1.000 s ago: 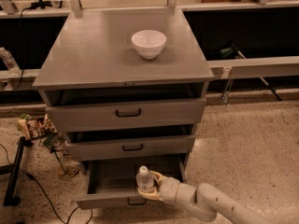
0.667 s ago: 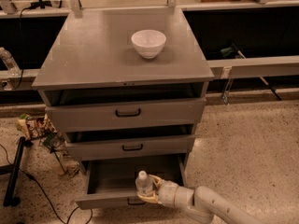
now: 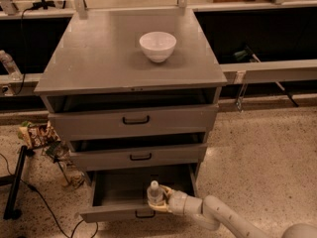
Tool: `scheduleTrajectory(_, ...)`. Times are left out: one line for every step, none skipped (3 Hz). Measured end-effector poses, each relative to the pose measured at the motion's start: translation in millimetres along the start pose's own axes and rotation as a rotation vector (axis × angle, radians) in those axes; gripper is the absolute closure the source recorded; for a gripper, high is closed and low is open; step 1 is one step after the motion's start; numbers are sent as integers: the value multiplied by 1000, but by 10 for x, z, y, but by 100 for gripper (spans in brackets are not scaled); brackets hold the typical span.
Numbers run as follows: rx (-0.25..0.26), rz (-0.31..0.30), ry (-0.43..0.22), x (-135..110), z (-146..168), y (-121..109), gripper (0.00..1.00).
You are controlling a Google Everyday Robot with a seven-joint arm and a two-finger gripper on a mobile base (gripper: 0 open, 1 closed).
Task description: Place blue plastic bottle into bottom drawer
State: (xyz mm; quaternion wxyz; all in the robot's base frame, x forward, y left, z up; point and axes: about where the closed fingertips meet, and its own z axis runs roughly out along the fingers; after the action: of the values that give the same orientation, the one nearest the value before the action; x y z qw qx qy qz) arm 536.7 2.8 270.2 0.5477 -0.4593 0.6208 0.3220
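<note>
blue plastic bottle [image 3: 154,196] upright in open bottom drawer [image 3: 114,213] | gripper [image 3: 160,202] clasping it | white bowl [image 3: 157,46] on cabinet top [image 3: 99,58]

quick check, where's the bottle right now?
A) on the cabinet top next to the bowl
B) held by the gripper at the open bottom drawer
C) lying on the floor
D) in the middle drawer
B: the blue plastic bottle is upright in the gripper, which is closed around its lower part inside the pulled-out bottom drawer. Only the white bowl sits on the cabinet top.
</note>
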Motion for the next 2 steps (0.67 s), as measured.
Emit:
scheduleTrajectory(-1, -1, -4, 97, 38, -84, 100)
scheduleTrajectory(-1, -1, -4, 71, 33, -88, 100)
